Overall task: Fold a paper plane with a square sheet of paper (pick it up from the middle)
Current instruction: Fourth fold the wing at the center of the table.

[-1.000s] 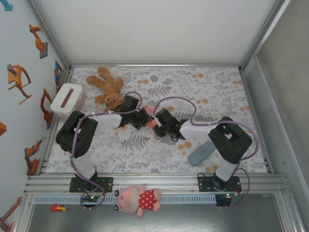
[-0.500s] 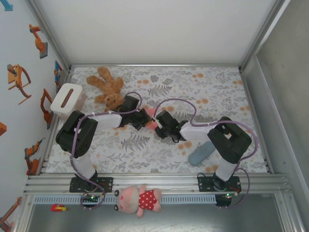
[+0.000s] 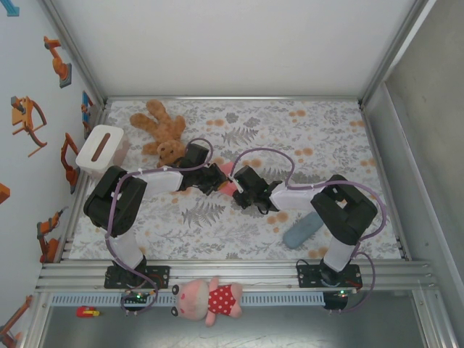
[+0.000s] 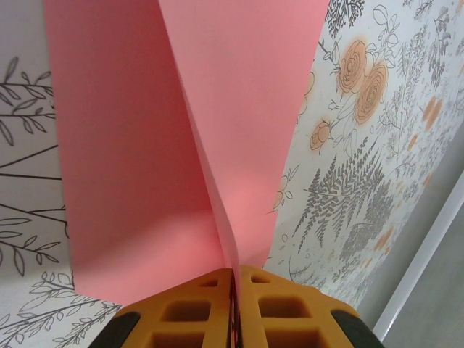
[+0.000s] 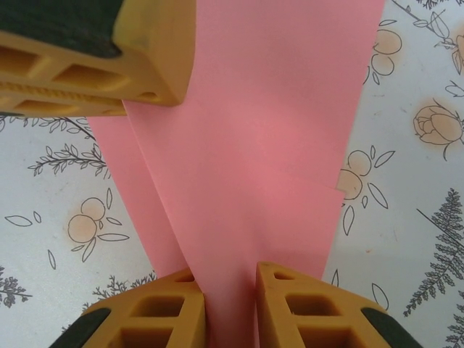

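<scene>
Mid-fold at the middle of the worktop (image 5: 406, 217): the left pincer (image 4: 235, 283) pinches the creased square sheet of paper (image 4: 138, 145), the right pincer (image 5: 230, 286) straddles it slightly spread, and next, I'd say, it must clamp down and sharpen that crease.

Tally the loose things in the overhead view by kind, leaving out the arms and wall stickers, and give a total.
Soft toys: 2 (brown teddy bear, pink pig doll)
Pink paper: 1
White box: 1
Grey-blue pouch: 1
Small red item by the front rail, too small to identify: 1
Total: 6
</scene>
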`<state>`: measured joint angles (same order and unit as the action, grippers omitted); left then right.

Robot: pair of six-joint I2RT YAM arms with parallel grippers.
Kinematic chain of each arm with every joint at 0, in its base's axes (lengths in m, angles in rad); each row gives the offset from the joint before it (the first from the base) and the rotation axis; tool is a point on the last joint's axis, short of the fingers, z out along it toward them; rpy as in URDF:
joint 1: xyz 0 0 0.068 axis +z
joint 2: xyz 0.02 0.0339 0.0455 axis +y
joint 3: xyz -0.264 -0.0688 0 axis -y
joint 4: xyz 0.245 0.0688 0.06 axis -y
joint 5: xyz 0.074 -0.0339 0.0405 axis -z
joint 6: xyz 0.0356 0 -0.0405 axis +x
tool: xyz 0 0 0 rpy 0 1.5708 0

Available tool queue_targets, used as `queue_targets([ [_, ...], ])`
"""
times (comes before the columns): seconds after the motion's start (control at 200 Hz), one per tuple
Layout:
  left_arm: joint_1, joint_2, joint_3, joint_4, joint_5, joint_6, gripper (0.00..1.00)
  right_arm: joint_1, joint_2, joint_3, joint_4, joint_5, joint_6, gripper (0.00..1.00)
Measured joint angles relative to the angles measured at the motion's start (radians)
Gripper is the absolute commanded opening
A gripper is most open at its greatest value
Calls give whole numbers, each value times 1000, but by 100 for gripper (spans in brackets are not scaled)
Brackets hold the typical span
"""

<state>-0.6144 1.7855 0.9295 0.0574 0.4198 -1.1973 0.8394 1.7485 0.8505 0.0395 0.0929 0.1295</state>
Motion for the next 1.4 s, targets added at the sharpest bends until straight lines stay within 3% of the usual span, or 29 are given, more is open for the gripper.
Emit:
queue_targets([
  [0.481,0,0,0,1,0,0,9,0,3,0,3,-21,19,25],
  [0.671,0,0,0,0,0,0,10,0,3,0,3,-20,30,18],
  [1.112,63,-95,0,-79,-24,35,42,0,9,-12,34,-59,38,13],
  [1.397,105,-246,-68,-72,-80,61,46,-28,10,-43,109,-163,82,12],
])
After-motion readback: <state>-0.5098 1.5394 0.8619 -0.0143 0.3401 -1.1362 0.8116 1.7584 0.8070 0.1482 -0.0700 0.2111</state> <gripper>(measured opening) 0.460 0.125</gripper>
